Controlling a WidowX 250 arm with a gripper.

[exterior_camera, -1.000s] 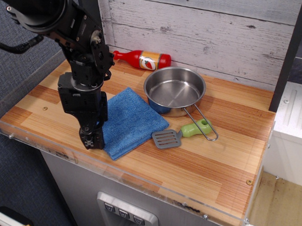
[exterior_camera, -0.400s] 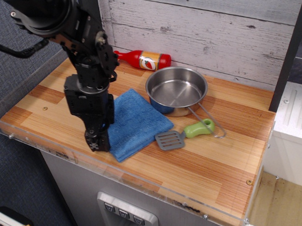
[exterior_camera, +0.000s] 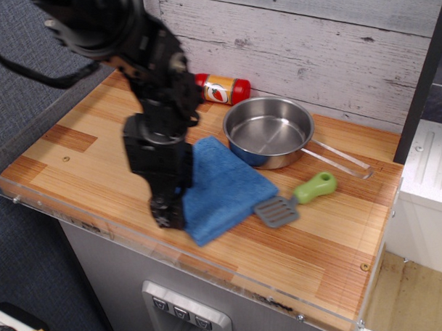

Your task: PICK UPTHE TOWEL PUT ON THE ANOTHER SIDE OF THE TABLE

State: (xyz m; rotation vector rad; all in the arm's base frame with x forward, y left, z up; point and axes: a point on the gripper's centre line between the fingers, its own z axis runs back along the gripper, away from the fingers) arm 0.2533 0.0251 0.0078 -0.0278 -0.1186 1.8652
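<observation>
Single view: gripper [exterior_camera: 169, 213] sits low at the left edge of the towel [exterior_camera: 223, 186], touching it — jaws face away and blur, cannot tell if they are apart or clamped on cloth. Towel lies flat on the table [exterior_camera: 311, 249], front-centre, just beside the steel pan [exterior_camera: 269, 130], with the spatula [exterior_camera: 293, 200] at its right corner. Soft, light, floppy, likely to drape — pinch an edge fold. Roughly square, corners pointing front and back, no clear long axis.
</observation>
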